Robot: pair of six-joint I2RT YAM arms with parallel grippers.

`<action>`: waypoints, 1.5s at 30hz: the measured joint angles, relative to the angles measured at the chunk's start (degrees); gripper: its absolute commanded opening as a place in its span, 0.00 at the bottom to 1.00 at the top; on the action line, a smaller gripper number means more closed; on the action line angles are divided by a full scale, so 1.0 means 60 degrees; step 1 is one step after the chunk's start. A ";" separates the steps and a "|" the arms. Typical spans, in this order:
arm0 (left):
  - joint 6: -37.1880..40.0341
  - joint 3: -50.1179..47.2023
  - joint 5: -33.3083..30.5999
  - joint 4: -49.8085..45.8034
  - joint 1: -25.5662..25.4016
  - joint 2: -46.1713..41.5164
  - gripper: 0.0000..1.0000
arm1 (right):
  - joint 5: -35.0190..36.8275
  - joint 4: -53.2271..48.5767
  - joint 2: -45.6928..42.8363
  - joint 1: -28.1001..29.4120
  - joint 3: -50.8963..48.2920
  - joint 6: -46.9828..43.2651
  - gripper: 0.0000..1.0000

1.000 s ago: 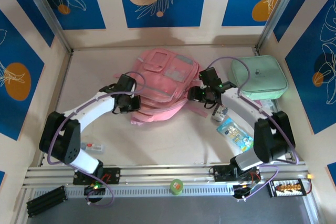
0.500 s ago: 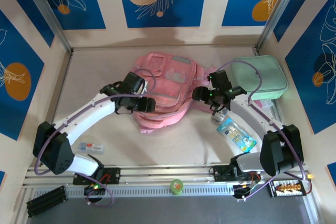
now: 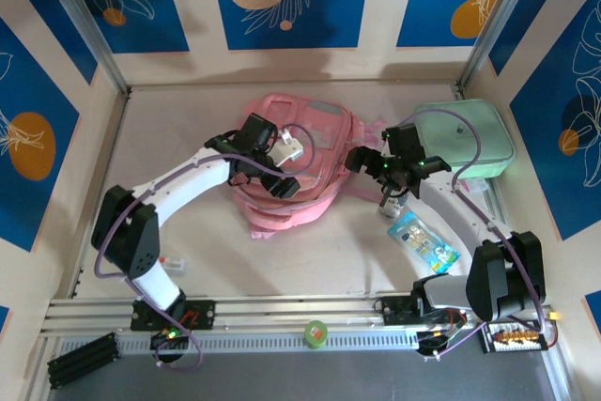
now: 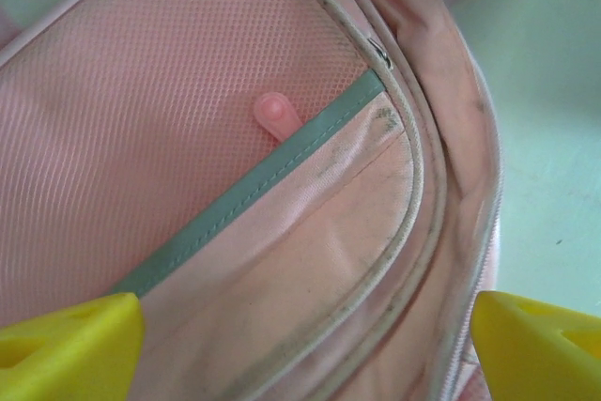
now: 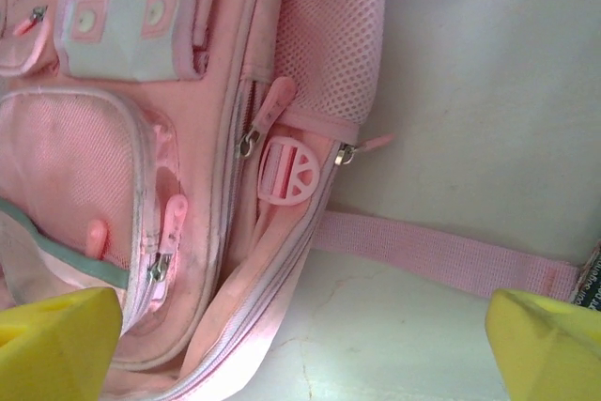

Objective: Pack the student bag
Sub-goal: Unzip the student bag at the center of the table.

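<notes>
Part of backpack (image 3: 315,124) hidden under left gripper (image 3: 280,183). Both jaws spread wide, gripping nothing; right gripper (image 3: 360,159) near pink strap (image 5: 441,255).

Student bag (image 4: 310,260): soft pink cloth, shiny, dirty marks. Net pocket (image 4: 141,138): rough. Buckle (image 5: 286,171): smooth pink plastic. Strap (image 5: 441,255): woven cloth. Tabletop (image 5: 470,91): smooth, matt.

Mint-green zip case (image 3: 465,138) sits flat in the far right corner of the table (image 3: 188,119). Nearer in, a blue-and-white packet (image 3: 423,241) lies at an angle. Near left, a small pale item (image 3: 167,264), too small to make out. Green tape roll (image 3: 315,331) on the front rail (image 3: 244,339).
</notes>
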 measured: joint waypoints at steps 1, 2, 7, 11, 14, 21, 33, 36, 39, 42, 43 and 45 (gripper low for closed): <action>0.0357 0.0226 0.0000 -0.0135 0.0000 0.0208 0.88 | 0.0011 -0.0007 0.0000 -0.0007 0.0007 0.0095 0.99; 0.0681 0.0437 -0.0004 -0.0277 0.0000 0.0415 0.86 | 0.0015 -0.0025 0.0000 -0.0018 0.0018 0.0200 0.99; 0.2157 0.1158 0.0270 -0.1020 0.0000 0.1151 0.83 | 0.0015 -0.0197 0.0000 -0.0022 0.0018 0.0739 0.99; 0.2736 0.1158 0.0645 -0.1100 0.0000 0.1213 0.83 | 0.0102 -0.0656 0.0000 0.0015 0.0135 0.1410 1.00; 0.3020 0.1158 0.0816 -0.0896 0.0004 0.1224 0.82 | 0.0270 -0.0940 0.0000 0.0142 0.0386 0.1982 1.00; 0.3588 0.1096 0.0499 -0.0732 0.0007 0.1654 0.83 | 0.0339 -0.1275 0.0058 0.0313 0.0874 0.2663 0.99; 0.3978 0.0219 -0.0732 0.0685 0.0000 0.1687 0.37 | 0.0226 -0.1151 0.0889 0.0393 0.1377 0.2532 1.00; 0.4036 0.0175 -0.0845 0.0958 0.0004 0.1625 0.26 | 0.0058 -0.0929 0.0973 0.0382 0.1377 0.2255 0.99; 0.4033 0.0058 -0.0834 0.1100 0.0029 0.1402 0.19 | -0.0215 -0.0579 0.1147 0.0379 0.1381 0.1894 0.98; 0.3960 -0.0106 -0.0739 0.1228 0.0098 0.1100 0.13 | -0.0685 -0.0106 0.1519 0.0353 0.1504 0.1545 0.97; 0.3909 -0.0182 -0.0685 0.1297 0.0135 0.0991 0.13 | -0.0820 0.0047 0.1657 0.0342 0.1570 0.1435 0.97; 0.3734 -0.0437 -0.0448 0.1537 0.0277 0.0670 0.12 | -0.1129 0.0372 0.2047 0.0328 0.1821 0.1231 0.97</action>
